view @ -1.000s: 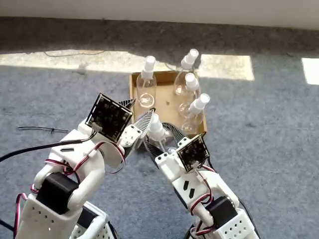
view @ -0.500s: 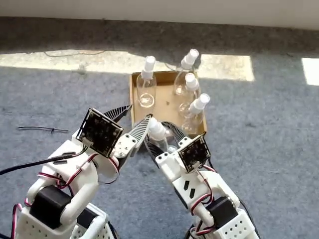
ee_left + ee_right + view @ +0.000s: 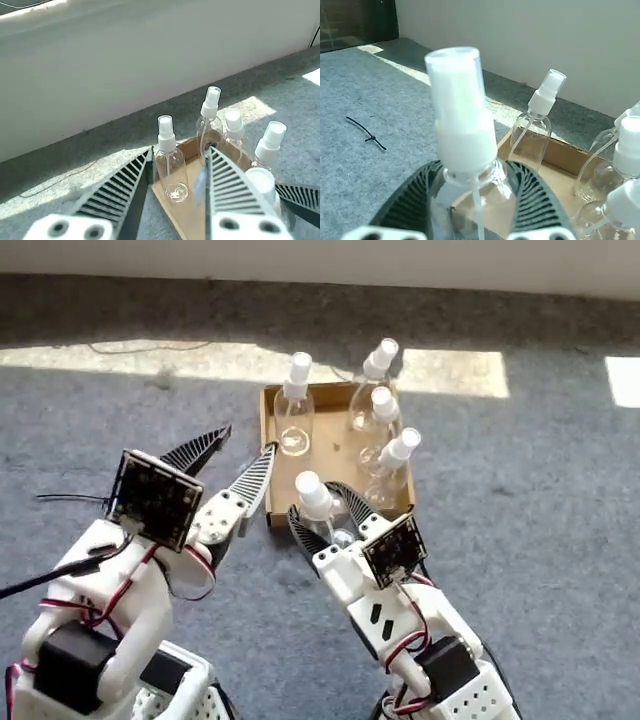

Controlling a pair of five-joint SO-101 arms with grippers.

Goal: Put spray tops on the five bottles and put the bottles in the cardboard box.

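Observation:
My right gripper is shut on a clear bottle with a white spray top, held upright just in front of the cardboard box. In the right wrist view the bottle stands between the black fingers. Several more capped bottles stand in the box, among them one at the back left and one at the front right. My left gripper is open and holds nothing, left of the box's front corner. Past its fingers I see the box's bottles.
The floor is grey carpet. A black cable tie lies to the left, also seen on the carpet from the right wrist. A pale wall runs behind the box. Sunlit patches lie beyond it.
My left gripper has pulled back from the held bottle's spray top toward the left, staying open. The right gripper and its bottle have kept still.

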